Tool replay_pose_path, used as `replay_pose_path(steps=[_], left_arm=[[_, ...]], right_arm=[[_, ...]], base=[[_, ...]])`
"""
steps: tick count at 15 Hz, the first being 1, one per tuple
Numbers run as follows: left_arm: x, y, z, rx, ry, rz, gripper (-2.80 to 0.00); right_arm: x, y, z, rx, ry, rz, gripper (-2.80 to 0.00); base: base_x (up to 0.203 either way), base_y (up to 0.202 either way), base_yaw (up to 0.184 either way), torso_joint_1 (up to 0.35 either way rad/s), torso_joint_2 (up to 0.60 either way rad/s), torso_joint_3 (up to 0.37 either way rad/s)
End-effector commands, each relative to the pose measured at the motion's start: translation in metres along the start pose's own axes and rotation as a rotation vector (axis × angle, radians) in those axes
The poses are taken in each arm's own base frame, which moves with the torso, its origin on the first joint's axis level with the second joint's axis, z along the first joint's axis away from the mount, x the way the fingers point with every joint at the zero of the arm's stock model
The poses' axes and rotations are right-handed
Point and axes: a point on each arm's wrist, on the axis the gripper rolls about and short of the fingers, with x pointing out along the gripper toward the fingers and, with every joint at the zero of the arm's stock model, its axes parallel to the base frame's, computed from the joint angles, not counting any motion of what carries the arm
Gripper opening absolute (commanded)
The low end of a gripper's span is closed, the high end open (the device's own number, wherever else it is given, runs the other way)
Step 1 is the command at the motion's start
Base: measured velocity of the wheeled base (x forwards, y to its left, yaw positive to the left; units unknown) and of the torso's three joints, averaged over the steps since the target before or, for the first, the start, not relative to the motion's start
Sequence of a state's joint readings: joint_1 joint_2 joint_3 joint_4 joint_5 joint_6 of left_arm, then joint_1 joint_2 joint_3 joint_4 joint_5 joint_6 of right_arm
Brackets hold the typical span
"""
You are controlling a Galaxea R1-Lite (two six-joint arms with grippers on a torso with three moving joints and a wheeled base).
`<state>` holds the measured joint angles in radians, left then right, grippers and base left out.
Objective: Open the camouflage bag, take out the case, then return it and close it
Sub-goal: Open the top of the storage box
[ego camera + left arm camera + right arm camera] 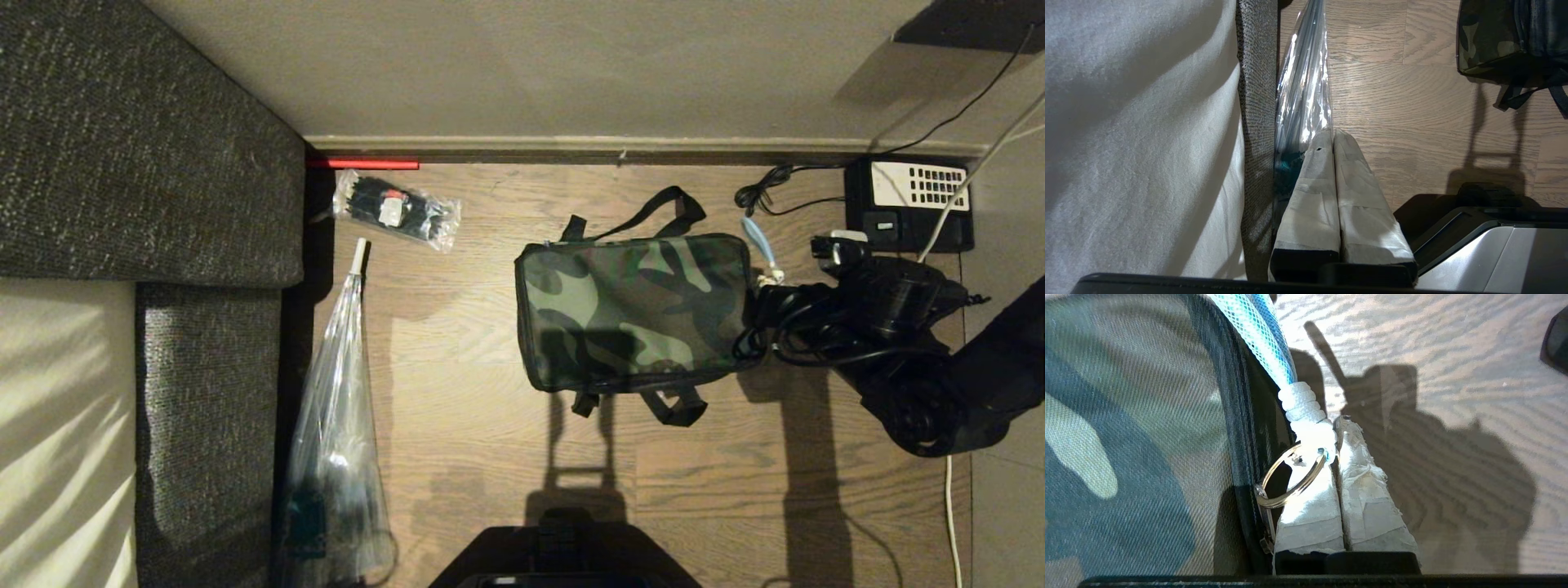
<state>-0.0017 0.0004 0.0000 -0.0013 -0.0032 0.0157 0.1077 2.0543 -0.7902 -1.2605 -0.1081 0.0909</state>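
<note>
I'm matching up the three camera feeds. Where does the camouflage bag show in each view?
Head view: camouflage bag lies mid-floor, right of centre.
Left wrist view: only a corner of it, at the upper right edge.
Right wrist view: it fills the left half.
Shared landmark: the wooden floor under it.

A wood-plank floor (490, 384) runs up to a pale wall (531, 65), with a light skirting board (637, 144) along the joint. Left of the floor stands a sofa of dark grey woven fabric (139, 139), a cream cloth (57, 433) draped over its near part. Light falls in streaks across that cloth and throws long hard shadows over the planks.
</note>
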Motion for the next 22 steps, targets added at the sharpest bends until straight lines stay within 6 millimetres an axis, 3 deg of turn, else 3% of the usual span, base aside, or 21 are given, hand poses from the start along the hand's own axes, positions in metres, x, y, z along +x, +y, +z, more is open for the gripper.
replay_pose_path(steps=[1, 22], left_arm=[[0.000, 0.000, 0.000, 0.000, -0.001, 0.000, -2.80], [0.000, 0.000, 0.000, 0.000, -0.001, 0.000, -2.80]], right_arm=[[0.004, -0.003, 0.004, 0.006, -0.035, -0.007, -2.80], [0.029, -0.001, 0.018, 0.027, -0.153, -0.002, -2.80]], base=[[0.000, 0.000, 0.000, 0.000, 0.00, 0.000], [0.000, 0.000, 0.000, 0.000, 0.00, 0.000]])
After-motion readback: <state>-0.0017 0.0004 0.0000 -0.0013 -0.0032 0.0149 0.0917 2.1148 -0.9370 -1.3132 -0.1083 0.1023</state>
